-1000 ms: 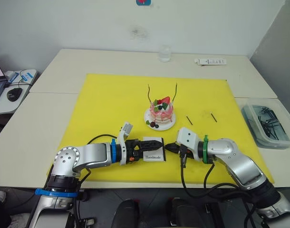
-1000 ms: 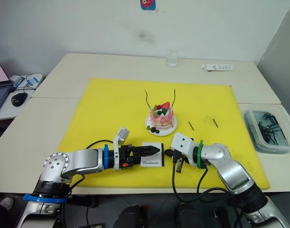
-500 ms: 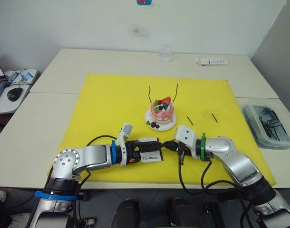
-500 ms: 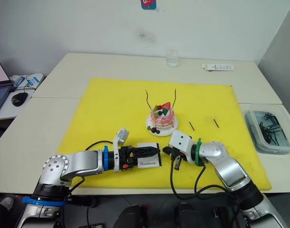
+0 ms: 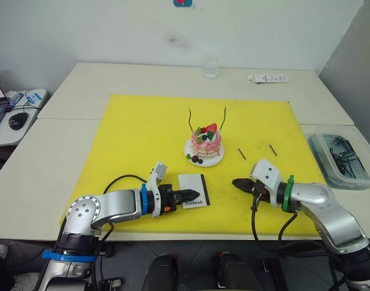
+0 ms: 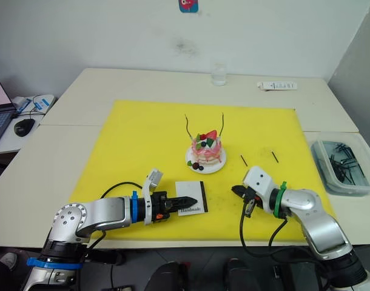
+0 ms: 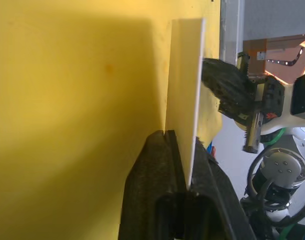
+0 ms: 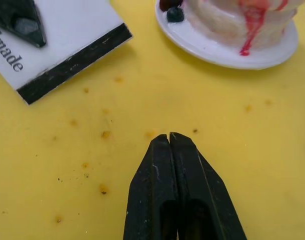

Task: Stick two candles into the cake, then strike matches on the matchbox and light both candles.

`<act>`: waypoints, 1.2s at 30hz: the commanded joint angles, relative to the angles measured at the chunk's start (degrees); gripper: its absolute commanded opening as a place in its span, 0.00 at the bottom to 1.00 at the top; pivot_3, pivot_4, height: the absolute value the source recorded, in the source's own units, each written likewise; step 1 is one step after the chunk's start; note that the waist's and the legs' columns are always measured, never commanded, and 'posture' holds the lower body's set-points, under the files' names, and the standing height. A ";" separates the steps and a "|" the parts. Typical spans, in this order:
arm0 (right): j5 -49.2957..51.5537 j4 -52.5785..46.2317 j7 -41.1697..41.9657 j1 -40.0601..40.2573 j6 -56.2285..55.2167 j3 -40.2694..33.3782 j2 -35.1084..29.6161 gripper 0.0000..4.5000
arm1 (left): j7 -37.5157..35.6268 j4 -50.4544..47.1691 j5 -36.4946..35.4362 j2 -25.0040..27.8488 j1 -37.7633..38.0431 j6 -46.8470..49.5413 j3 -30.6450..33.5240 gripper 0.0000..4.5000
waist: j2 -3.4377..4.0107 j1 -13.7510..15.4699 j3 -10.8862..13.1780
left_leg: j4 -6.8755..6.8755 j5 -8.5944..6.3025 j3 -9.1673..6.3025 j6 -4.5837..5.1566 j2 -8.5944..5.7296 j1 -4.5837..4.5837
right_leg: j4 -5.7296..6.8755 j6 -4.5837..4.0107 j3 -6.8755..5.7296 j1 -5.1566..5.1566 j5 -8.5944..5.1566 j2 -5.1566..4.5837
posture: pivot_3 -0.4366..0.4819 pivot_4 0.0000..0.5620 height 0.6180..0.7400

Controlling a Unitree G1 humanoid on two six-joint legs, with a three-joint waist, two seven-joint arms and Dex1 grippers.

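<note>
In front of the cake point(image 5: 207, 145), toward me, my left pincer point(image 5: 186, 194) is pinching the matchbox point(image 5: 193, 191) by its near end, the flat white card lying on the yellow mat point(image 5: 136, 127) with its black strip facing the right arm. My right pincer point(image 5: 239, 182) sits beside the box, apart from it, tips pressed together and, as far as I can see, holding nothing. Both candles point(image 5: 191, 119) stand in the cake top. The two matches point(image 5: 241, 153) lie on the mat to the right of the cake. I judge them light, stiff and easy to snap or roll, so I would take one near its middle. The box looks thin and slippery; an edge grip should keep it steady for striking.
</note>
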 commanded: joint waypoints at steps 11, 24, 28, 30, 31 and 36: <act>2.00 7.87 -13.40 -6.59 -2.52 -7.66 10.15 0.04 | -23.24 -17.66 0.10 6.75 3.81 -3.81 7.39 0.00 | 0.01 -0.18 0.02 | -0.03 0.00 0.00 0.00 -0.01 -0.04 | -0.03 -0.05 -0.01 -0.03 -0.01 -0.02 | 0.48 0.27 1.00; -4.61 24.13 -22.26 -12.87 -8.12 -4.43 17.92 0.54 | -29.19 -31.47 18.94 4.40 17.23 -14.62 5.23 0.00 | 0.03 -0.28 0.03 | -0.04 -0.01 0.00 0.02 0.00 -0.10 | -0.09 -0.09 0.00 -0.05 0.02 -0.02 | 0.48 0.27 1.00; -4.71 26.51 -23.60 -12.95 -9.09 -5.14 19.14 0.54 | -28.20 -32.82 19.01 3.83 18.29 -16.92 4.37 0.00 | 0.03 -0.24 0.03 | -0.04 -0.01 -0.01 0.02 -0.01 -0.10 | -0.09 -0.07 -0.01 -0.04 0.01 -0.02 | 0.48 0.27 1.00; -4.81 27.17 -23.96 -12.87 -9.25 -5.32 19.30 0.54 | -27.92 -33.24 18.90 3.96 18.45 -17.64 3.93 0.00 | 0.03 -0.26 0.03 | -0.04 -0.01 0.01 0.03 -0.01 -0.09 | -0.10 -0.05 0.01 -0.03 0.01 -0.02 | 0.48 0.27 1.00; -4.68 27.44 -24.24 -12.81 -9.14 -5.55 19.50 0.54 | -27.82 -33.31 18.86 4.07 18.45 -17.97 3.75 0.00 | 0.03 -0.26 0.03 | -0.04 -0.01 0.00 0.03 -0.01 -0.09 | -0.09 -0.05 0.00 -0.03 0.01 -0.02 | 0.48 0.27 1.00; -4.45 27.71 -24.92 -12.26 -8.76 -6.00 20.00 0.54 | -27.64 -32.94 18.63 4.73 18.18 -19.10 3.44 0.00 | 0.03 -0.26 0.03 | -0.03 0.01 -0.01 0.06 0.00 -0.07 | -0.05 0.04 -0.02 -0.02 -0.04 -0.02 | 0.48 0.27 1.00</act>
